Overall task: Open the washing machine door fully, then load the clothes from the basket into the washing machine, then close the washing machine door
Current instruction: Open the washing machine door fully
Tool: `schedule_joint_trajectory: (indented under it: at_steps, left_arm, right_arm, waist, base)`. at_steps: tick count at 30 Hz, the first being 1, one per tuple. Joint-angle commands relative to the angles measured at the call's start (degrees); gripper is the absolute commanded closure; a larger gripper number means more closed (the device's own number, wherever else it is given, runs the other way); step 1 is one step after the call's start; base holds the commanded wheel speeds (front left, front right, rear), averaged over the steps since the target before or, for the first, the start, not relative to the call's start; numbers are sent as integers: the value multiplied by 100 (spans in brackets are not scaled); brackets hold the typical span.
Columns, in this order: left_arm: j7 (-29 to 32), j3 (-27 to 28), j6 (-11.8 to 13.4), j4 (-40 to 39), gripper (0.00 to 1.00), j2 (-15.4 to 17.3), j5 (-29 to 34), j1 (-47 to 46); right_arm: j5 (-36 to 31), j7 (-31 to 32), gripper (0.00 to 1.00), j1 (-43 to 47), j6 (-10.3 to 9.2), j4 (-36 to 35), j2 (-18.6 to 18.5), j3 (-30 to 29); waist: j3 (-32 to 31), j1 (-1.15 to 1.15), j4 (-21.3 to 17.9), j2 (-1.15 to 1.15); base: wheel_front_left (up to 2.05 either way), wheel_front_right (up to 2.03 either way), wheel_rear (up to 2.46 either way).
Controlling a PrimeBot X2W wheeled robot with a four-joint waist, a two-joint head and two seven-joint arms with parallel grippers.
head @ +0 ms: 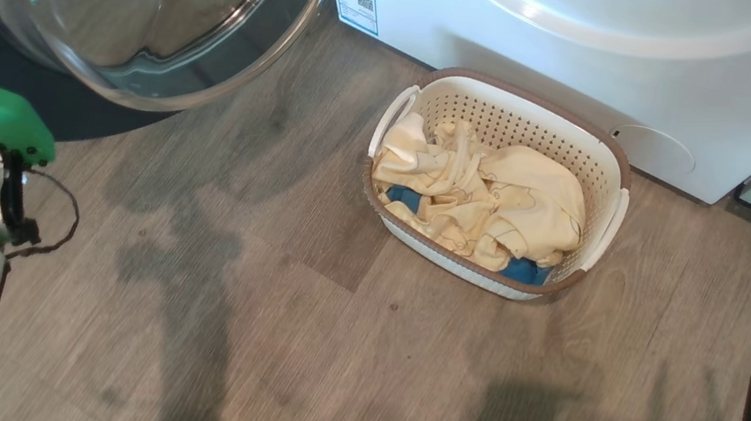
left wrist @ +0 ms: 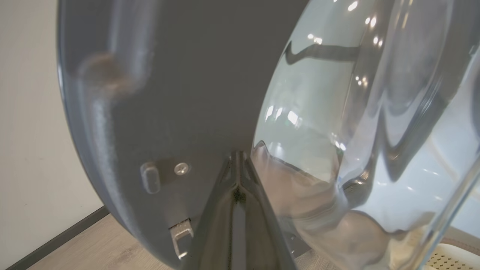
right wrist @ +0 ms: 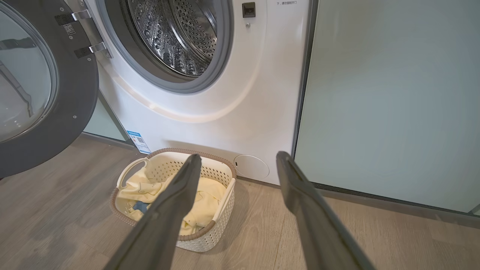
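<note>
Door [right wrist: 80, 93] open, left fingers [left wrist: 225, 221] pinched together, perhaps touching it, right fingers [right wrist: 303, 202] wide, clothes [head: 499, 192] in basket [head: 511, 115]

Cropped and hidden
washing machine door [head: 137, 0] cut off top and left; blue fabric [head: 524, 269] mostly buried under yellow clothes [head: 498, 200]; sticker [head: 356, 2] print too small to read.

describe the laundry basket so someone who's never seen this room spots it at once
Start at the big white washing machine with its door swung open. On the wooden floor in front of its base, just left of the round white cover, sits the basket. It stands apart by its cream-white perforated sides, brown rim and the pale yellow clothes heaped inside.
</note>
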Motion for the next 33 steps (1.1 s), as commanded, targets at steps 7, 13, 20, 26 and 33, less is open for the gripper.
schedule_joint_trajectory:
  at_steps: [7,13,20,26,33]
  left_arm:
    - [-43,478,-31,-599,100,65,247,224]
    - [-43,674,-58,-1041,100,-145,384,647]
    - [-43,785,-87,-1680,100,-399,558,1224]
    - [-43,752,-212,-2652,100,-758,681,2054]
    - [4,438,-341,-3348,15,-979,814,2740]
  right_arm:
    - [-31,-35,0,-149,-15,-95,-105,97]
    - [-23,-68,0,-101,-15,-38,-65,94]
    - [-18,-109,0,-35,-15,29,-25,96]
    - [-5,-174,0,55,-15,82,14,103]
    - [41,-244,0,86,-15,181,37,158]
  waist:
    - [-101,0,-2,0]
    - [-232,0,-1,0]
    - [-419,0,-18,0]
    - [-650,0,-114,0]
    - [-837,0,-304,0]
  base:
    - [0,0,0]
    - [0,0,0]
    - [0,0,0]
    - [0,0,0]
    - [0,0,0]
